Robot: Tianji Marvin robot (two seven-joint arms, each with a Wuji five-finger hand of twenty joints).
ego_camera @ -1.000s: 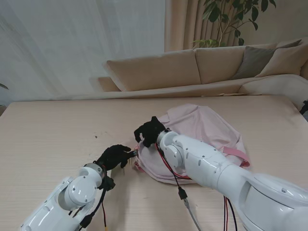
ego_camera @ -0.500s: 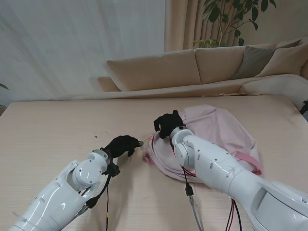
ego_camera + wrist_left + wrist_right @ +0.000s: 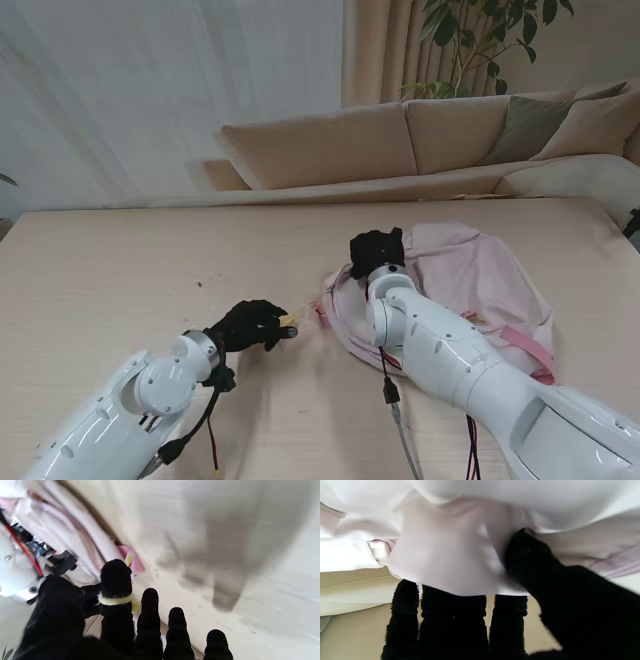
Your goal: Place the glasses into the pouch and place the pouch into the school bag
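Right hand (image 3: 376, 249) clamped on soft pink school bag (image 3: 480, 280) fabric at its near rim. Left hand (image 3: 252, 323) pinched the yellow zipper cord (image 3: 290, 320) just beside it. Limp cloth; grip seams. Pouch unseen.

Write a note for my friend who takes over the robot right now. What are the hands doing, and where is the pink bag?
Left hand: shut on a yellow cord looped over one finger, leading toward the bag's edge.
Right hand: shut on the school bag's pink fabric.
School bag: lying on the table, right of centre.
Glasses and pouch: not visible in any view, so I cannot tell whether they are packed.
Left to do: check inside the bag before going on.
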